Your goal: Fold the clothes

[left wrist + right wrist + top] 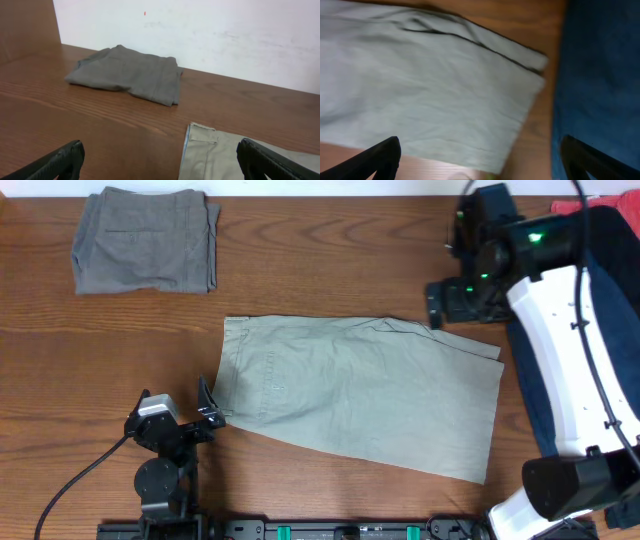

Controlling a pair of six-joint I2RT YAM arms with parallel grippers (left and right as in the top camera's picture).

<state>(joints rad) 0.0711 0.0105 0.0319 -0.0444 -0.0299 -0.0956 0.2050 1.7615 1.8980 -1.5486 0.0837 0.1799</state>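
Observation:
Pale khaki shorts [360, 390] lie flat and folded lengthwise at the table's middle. My left gripper [205, 408] is open and empty just left of their waistband. In the left wrist view the waistband corner [215, 155] lies between the open fingers [160, 162]. My right gripper [440, 305] is open and empty, above the shorts' far right corner. The right wrist view shows the shorts' leg end [420, 90] below its open fingers [480, 162]. A navy blue garment [620, 330] lies at the right under the right arm and also shows in the right wrist view [600, 75].
A folded grey garment [145, 240] sits at the far left corner and also shows in the left wrist view [130, 75]. A bit of red cloth [575, 205] shows at the far right. A white wall [225, 35] stands behind the table.

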